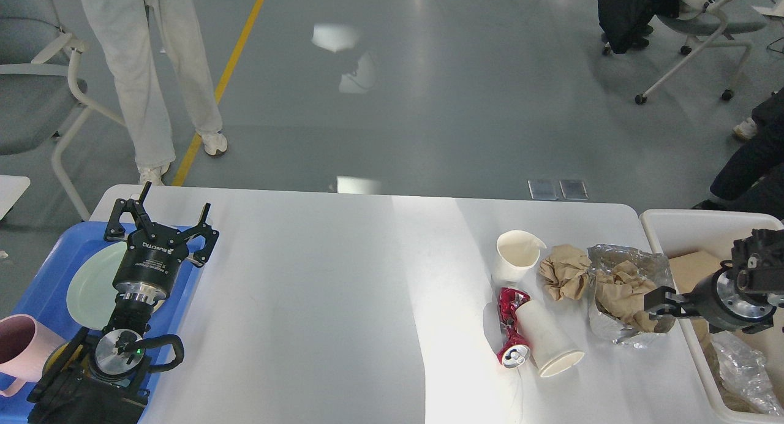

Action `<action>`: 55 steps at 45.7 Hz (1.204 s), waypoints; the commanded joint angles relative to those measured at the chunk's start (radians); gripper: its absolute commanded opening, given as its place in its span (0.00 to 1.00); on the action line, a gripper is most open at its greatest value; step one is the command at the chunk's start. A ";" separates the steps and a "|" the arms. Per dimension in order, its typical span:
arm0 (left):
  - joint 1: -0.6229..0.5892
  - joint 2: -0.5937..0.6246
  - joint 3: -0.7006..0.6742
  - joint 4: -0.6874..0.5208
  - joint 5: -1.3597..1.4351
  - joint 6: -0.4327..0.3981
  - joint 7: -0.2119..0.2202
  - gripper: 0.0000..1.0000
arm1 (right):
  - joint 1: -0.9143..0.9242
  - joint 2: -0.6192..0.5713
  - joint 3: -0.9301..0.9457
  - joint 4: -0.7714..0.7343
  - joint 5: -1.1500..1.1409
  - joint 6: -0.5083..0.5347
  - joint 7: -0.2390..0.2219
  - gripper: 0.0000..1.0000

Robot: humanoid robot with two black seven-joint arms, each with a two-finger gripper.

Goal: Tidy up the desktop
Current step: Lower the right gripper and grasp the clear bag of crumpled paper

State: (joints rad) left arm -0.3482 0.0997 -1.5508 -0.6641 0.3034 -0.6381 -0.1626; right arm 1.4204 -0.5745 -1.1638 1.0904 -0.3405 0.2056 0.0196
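- Head view: left gripper (160,219) spread wide, empty, lower left above the blue tray (55,271), presumably idle;
- right gripper (664,304) lower right at the crumpled brown paper (621,289); grip unclear; bin (680,225) beside for litter.

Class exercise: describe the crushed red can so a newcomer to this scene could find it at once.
Start at the white desktop and look to the litter cluster on its right side. The crushed red can lies there against the left side of the tipped-over paper cup. It is the only red, metallic item among white cups and brown paper.
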 commanded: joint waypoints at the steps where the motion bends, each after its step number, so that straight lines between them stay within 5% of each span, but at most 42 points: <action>1: 0.000 0.000 0.000 0.000 0.000 0.000 0.000 0.97 | -0.052 0.010 0.001 -0.073 0.000 -0.041 -0.001 0.96; 15: 0.000 0.000 0.000 0.000 0.000 0.000 0.000 0.97 | -0.291 0.125 0.029 -0.339 0.017 -0.074 -0.003 0.96; 25: 0.000 0.000 0.000 0.000 0.000 0.000 0.000 0.97 | -0.340 0.139 0.076 -0.360 0.018 -0.167 -0.004 0.93; 34: 0.000 -0.003 0.000 0.000 0.000 0.000 0.000 0.97 | -0.382 0.163 0.082 -0.359 0.020 -0.233 -0.006 0.49; 39: 0.000 0.000 0.000 0.000 0.000 0.000 0.000 0.97 | -0.383 0.162 0.084 -0.348 0.023 -0.230 -0.010 0.00; 55: 0.000 0.000 0.000 0.000 0.000 0.000 0.000 0.97 | -0.359 0.116 0.151 -0.291 0.071 -0.183 -0.020 0.00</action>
State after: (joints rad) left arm -0.3482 0.0994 -1.5509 -0.6644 0.3035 -0.6381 -0.1626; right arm 1.0469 -0.4338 -1.0411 0.7686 -0.2746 -0.0068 0.0014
